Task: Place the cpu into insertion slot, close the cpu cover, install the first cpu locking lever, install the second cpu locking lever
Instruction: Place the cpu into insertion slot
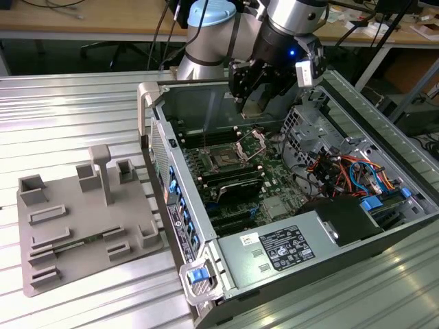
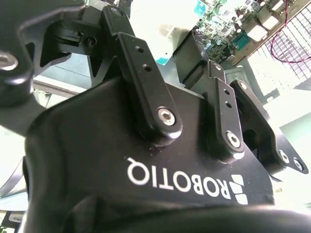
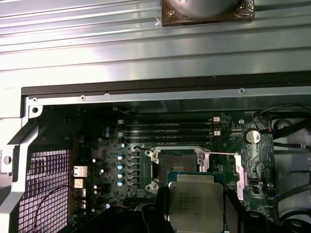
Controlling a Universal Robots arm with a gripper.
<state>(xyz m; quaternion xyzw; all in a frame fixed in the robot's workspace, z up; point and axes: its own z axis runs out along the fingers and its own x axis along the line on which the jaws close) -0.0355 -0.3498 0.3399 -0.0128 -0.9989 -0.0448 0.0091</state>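
Wooden bench behind; end effector clamps the cpu above the insertion slot (cpu cover raised).

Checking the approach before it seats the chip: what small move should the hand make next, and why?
Probably a small sideways shift to centre over the insertion slot, then a short descent. The hand grips the cpu above the board. The slot lies bare with the cpu cover raised, and in the first wrist view the cpu overlaps only the slot's edge.

Silver-topped cpu near empty insertion slot, cpu cover open.
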